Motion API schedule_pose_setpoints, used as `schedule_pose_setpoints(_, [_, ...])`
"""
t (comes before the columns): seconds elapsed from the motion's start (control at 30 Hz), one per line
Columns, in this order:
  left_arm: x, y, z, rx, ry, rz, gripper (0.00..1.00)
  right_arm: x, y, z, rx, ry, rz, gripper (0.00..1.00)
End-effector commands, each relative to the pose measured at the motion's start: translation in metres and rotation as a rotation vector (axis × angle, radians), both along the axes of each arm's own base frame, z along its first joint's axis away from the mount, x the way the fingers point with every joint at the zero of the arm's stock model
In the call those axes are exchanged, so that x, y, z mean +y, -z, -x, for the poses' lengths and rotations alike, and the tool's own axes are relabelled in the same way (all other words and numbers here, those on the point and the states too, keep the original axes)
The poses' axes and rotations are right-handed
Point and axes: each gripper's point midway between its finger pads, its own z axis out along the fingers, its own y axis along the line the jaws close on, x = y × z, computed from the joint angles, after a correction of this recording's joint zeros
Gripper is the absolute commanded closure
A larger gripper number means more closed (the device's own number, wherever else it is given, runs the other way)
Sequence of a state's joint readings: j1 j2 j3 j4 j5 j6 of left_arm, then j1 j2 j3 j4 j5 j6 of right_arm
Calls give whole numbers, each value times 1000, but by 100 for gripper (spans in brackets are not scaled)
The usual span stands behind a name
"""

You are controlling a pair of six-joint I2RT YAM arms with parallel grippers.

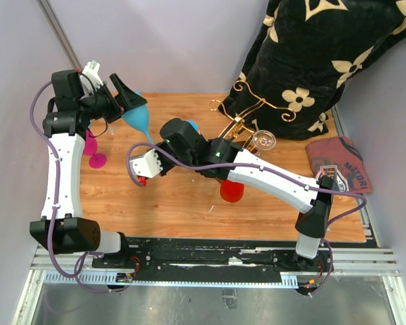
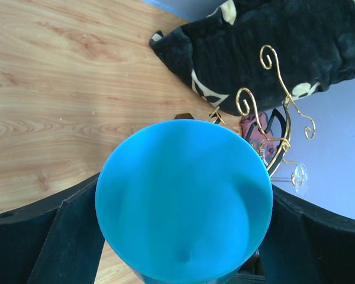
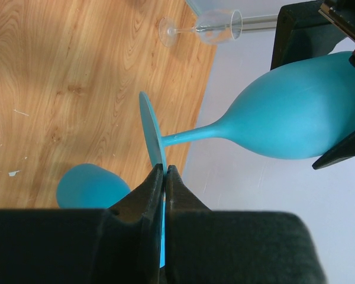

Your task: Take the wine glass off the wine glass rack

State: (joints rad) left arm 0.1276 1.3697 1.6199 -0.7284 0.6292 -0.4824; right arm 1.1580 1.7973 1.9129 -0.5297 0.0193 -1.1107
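A blue wine glass [image 1: 138, 116] is held in the air between both arms, away from the gold wire rack [image 1: 249, 112] at the back right. My left gripper [image 1: 124, 100] is shut on its bowl, which fills the left wrist view [image 2: 183, 201] between my black fingers [image 2: 65, 236]. My right gripper [image 3: 165, 171] is shut on the rim of the glass's foot [image 3: 151, 130]; the stem and bowl [image 3: 296, 118] lie sideways beyond it. A clear glass [image 1: 264, 141] hangs on the rack [image 2: 272, 118].
A pink glass [image 1: 92, 146] stands at the left and a red glass [image 1: 231, 191] near the middle front. Black cloth with cream flowers [image 1: 325, 61] hangs behind the rack. A folded red cloth [image 1: 340, 162] lies at the right edge.
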Motion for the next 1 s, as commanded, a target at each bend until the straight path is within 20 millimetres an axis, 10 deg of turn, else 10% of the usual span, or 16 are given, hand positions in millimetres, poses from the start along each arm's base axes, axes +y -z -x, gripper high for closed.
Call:
schedule_pose_setpoints(0.0, [-4,-18,7,-45,18,-5,6,-1,-7,-12,-10,43,-38,99])
schedule_pose_setpoints(0.33, [-12,-16,10,-46,63,38,1,-1,-9,-20,-13,71,-45,99])
schedule_pose_setpoints(0.7, [-14,-13,10,-47,75,44,20,0,-8,-24,-15,94,-62,99])
schedule_pose_setpoints(0.97, [3,-12,-2,-74,-9,-35,19,-11,-19,-29,-25,173,-160,9])
